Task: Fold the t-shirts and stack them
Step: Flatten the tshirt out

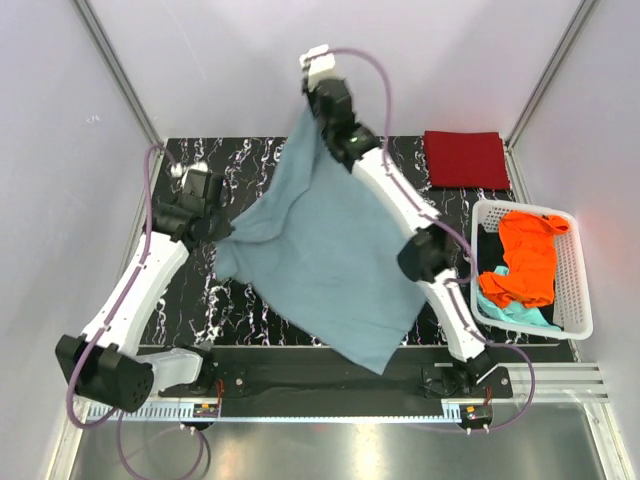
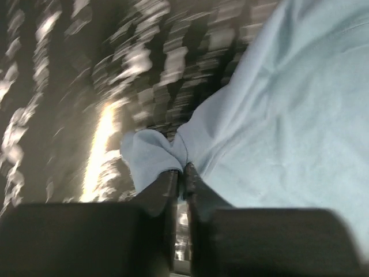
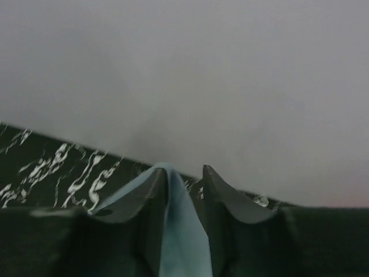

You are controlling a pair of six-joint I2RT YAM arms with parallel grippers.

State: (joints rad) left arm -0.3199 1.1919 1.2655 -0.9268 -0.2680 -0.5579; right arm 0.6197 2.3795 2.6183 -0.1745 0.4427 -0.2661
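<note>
The dusty grey-blue t-shirt (image 1: 320, 250) is stretched in the air between both grippers, and its lower corner hangs toward the near edge. My left gripper (image 1: 222, 232) is shut on its left corner; the left wrist view shows the jaws (image 2: 183, 168) pinched on a cloth fold (image 2: 288, 104). My right gripper (image 1: 316, 112) is letting go of the top corner high at the back; the cloth (image 3: 181, 231) runs between its fingers (image 3: 184, 173). The dark red t-shirt (image 1: 465, 158) lies folded at the back right. The orange t-shirt (image 1: 525, 260) and the teal t-shirt (image 1: 515, 310) lie crumpled in the basket.
A white slatted basket (image 1: 578, 300) stands at the right edge of the black marbled table (image 1: 225, 300). Grey walls enclose the back and sides. The arm bases sit along the near edge.
</note>
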